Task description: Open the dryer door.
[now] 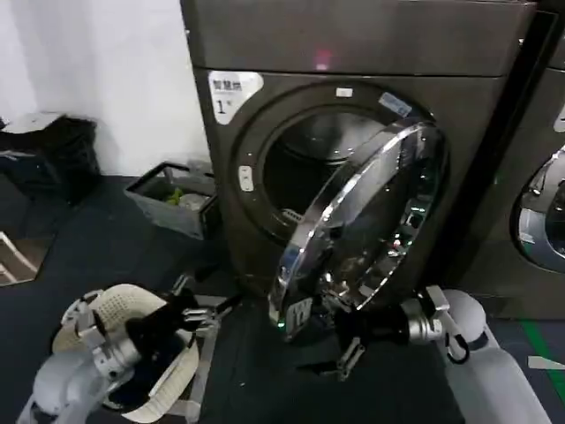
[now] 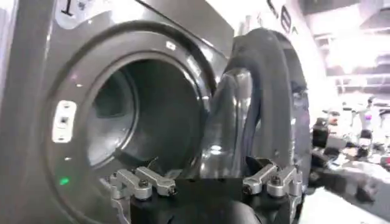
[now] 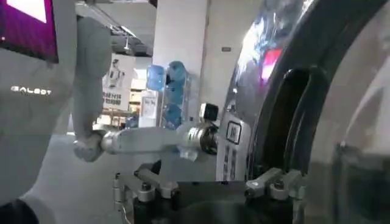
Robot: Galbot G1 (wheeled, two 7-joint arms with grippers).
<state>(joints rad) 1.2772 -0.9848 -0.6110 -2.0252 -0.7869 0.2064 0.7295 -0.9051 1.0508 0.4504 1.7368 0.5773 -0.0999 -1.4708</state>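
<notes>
The dryer door [image 1: 362, 230], a chrome ring around dark glass, stands swung partway out from the machine marked "1" [image 1: 231, 95], and the drum opening [image 1: 296, 168] shows behind it. My right gripper [image 1: 341, 355] is raised beside the door's free edge, open with nothing between its fingers. In the right wrist view the door's dark rim [image 3: 304, 103] rises close beside that gripper [image 3: 210, 187]. My left gripper [image 1: 201, 311] is held open well above the floor, left of the door. In the left wrist view it [image 2: 207, 184] faces the drum [image 2: 140, 109] and the door's dark inner side [image 2: 268, 91].
A second machine [image 1: 538, 203] with its own chrome door stands at the right. A grey crate [image 1: 172, 199] and a black bag [image 1: 48, 155] sit on the floor at the left. A white perforated basket [image 1: 132, 353] is by my left arm.
</notes>
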